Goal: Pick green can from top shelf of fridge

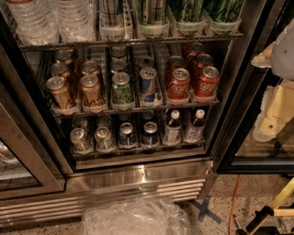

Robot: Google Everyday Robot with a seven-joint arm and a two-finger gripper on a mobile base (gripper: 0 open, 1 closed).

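The fridge (138, 176) stands open in front of me, with a steel frame and a dark interior. Its top shelf (133, 42) runs along the top of the view, with white lane trays. Three tall green cans with dark streaky markings stand on it: one (151, 11) in the middle, two more (186, 9) (223, 10) to its right. Only their lower halves show; the lids are cut off. A tall silver-and-dark striped can (112, 13) stands to their left. My gripper (274, 112), pale cream, is at the right edge, outside the fridge and below the top shelf's level.
Clear water bottles (50, 18) fill the top shelf's left. The middle rack holds short gold (92, 89), green (121, 88), blue and red cans (178, 85). Small cans and bottles sit on the lowest rack. A plastic-wrapped pack (135, 215), blue tape cross and orange cable lie on the floor.
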